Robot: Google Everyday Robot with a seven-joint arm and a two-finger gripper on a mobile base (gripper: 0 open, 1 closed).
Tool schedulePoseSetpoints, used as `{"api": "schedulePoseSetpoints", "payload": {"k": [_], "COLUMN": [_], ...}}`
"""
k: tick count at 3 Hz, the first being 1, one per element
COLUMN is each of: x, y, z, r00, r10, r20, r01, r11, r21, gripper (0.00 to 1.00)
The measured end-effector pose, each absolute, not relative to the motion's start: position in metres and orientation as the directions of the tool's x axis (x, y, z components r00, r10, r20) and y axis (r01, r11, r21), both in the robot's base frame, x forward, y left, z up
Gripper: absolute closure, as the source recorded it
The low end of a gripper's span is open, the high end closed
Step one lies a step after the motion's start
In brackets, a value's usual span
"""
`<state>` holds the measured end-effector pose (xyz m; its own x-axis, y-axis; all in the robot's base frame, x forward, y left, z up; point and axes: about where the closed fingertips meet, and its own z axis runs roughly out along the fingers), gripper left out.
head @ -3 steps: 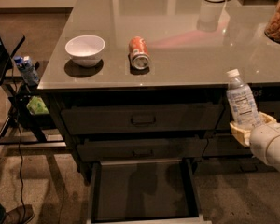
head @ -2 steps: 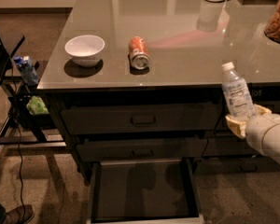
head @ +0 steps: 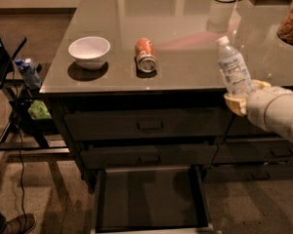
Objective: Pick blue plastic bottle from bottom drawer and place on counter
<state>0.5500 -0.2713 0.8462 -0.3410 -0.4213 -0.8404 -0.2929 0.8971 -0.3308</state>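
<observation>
- As the arm rises at the right end of the cabinet, the gripper point(head: 241, 97) comes level with the front edge of the counter point(head: 185, 33), its fingers clamped around the lower part of the blue plastic bottle point(head: 233, 67).
- Compared with a second ago, the bottle sits higher and a touch further left. Its cap and label now show against the glossy top rather than the dark drawer fronts.
- It stands nearly upright, cap on top, leaning slightly to the left. It is carried in the air, and I judge its base is not on the slab yet, though the fingers hide it.
- Below, the bottom drawer point(head: 151, 199) hangs pulled out, and I see nothing lying on its dark floor. The picking half of the job looks done.
- What remains, by my reckoning, is the carry inward over the edge and the set-down. The height just gained is what lets the base pass over the rim.
- The orange can point(head: 145, 55), lying on its side, and the white bowl point(head: 89, 51) sit well to the left of the bottle, so they should not get in the way.
- The risk I would watch is the tilt: a tall, light bottle let go while leaning may topple on that slick surface.
</observation>
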Motion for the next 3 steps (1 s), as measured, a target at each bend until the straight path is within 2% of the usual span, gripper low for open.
{"api": "schedulePoseSetpoints", "payload": {"k": [3], "x": [0.581], "y": [-0.263], "z": [0.864], "r00": [-0.338], "r10": [-0.402], "r20": [-0.851], "r01": [-0.317], "r11": [0.900], "r21": [-0.299], "gripper": [1.00]}}
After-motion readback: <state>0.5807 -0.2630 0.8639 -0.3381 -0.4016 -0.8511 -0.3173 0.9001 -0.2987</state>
